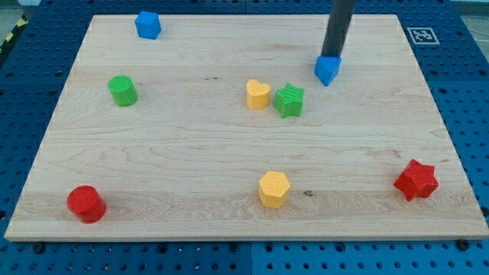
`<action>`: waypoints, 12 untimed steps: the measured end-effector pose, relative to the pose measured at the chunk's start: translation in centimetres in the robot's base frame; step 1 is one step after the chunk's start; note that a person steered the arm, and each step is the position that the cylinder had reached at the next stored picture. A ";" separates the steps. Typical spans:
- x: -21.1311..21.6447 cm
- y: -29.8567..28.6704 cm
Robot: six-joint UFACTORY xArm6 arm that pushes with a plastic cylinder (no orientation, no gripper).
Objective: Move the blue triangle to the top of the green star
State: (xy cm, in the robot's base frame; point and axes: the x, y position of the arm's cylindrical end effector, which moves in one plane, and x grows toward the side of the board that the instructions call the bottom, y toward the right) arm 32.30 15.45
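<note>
Wood board: my tip touching blue triangle, upper-right of green star.

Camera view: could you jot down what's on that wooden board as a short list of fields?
board: wooden board on a blue pegboard table
my tip: touching the blue triangle from the view's top
green star: lower left of the blue triangle, apart from it
beside star: yellow heart
others: blue block, green cylinder, red cylinder, yellow hexagon, red star

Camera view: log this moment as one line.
my tip: touching blue triangle, top side | blue triangle: upper right of green star | gap remains | yellow heart: left of star
</note>
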 end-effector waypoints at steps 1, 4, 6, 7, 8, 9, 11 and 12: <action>0.5 2.4; 2.0 0.3; 2.0 -2.2; 2.0 -3.9; 2.2 -5.4; 2.5 -5.9; 2.0 -6.1; 2.8 -6.8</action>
